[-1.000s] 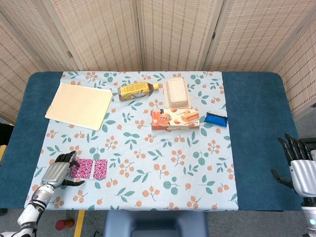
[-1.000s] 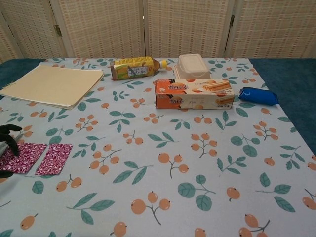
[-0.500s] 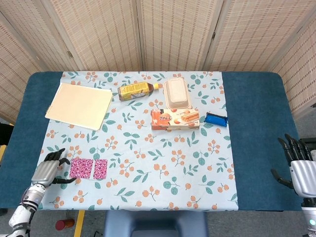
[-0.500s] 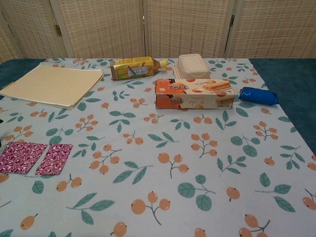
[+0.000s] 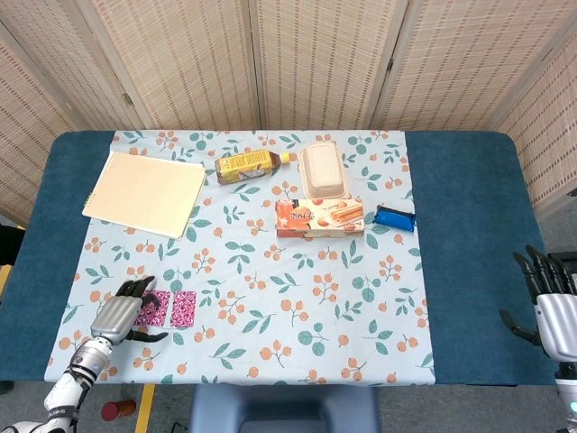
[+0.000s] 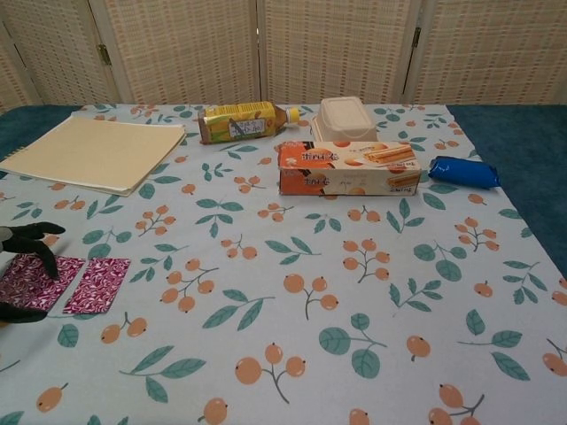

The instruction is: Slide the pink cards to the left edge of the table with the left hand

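The pink cards (image 5: 170, 308) lie flat near the bench's (image 5: 460, 225) front-left corner, the left hand (image 5: 118, 317) spread over the outer one, fingers (image 6: 35, 249) released, grasping nothing. We judge them thin, light and slippery on cloth, so we press flat from above and drag rather than pinch

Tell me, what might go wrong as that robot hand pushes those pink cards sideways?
Two risks stand out. The left robot hand covers only the left one of the two pink patterned cards, so the right card may be left behind. The cards also lie on the thin floral tablecloth, which could bunch up under the dragging fingers. The cards are light and might slip off the table's left edge.
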Robot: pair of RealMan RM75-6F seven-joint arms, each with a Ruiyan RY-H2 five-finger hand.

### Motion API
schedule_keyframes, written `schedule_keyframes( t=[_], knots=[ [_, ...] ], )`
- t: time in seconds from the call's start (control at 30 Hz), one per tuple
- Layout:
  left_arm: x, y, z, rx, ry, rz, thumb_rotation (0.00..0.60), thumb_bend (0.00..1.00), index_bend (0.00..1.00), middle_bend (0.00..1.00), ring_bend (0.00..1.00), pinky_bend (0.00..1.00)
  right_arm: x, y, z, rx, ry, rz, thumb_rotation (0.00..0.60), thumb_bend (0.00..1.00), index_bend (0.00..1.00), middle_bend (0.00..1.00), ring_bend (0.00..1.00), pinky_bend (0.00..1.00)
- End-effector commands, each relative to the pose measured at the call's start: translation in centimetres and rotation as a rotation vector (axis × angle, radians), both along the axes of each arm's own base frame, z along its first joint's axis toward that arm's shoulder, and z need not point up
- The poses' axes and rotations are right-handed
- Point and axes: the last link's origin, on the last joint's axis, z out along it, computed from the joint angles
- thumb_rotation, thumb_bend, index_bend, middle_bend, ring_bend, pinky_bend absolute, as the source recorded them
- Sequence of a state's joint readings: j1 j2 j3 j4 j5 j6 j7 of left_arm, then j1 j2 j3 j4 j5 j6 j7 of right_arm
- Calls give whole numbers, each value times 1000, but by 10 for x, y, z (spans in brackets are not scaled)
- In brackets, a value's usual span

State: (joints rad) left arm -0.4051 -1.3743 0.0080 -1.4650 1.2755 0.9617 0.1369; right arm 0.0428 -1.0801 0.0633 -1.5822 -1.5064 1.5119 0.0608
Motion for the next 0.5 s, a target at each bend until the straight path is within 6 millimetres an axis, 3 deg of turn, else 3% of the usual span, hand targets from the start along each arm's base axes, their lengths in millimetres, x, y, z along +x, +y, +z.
schedule_keyframes(
  t=[0.03, 0.5],
  knots=[
    [-1, 0, -2, -4, 9, 4, 363, 150, 360, 0, 0, 0, 0, 0, 0, 1, -1, -1, 600, 290, 36, 31, 0, 0],
    [-20, -4, 11, 23, 30, 70, 362, 150, 361, 0, 0, 0, 3, -2, -2, 4, 1, 7, 600, 290, 35, 31, 0, 0]
  ],
)
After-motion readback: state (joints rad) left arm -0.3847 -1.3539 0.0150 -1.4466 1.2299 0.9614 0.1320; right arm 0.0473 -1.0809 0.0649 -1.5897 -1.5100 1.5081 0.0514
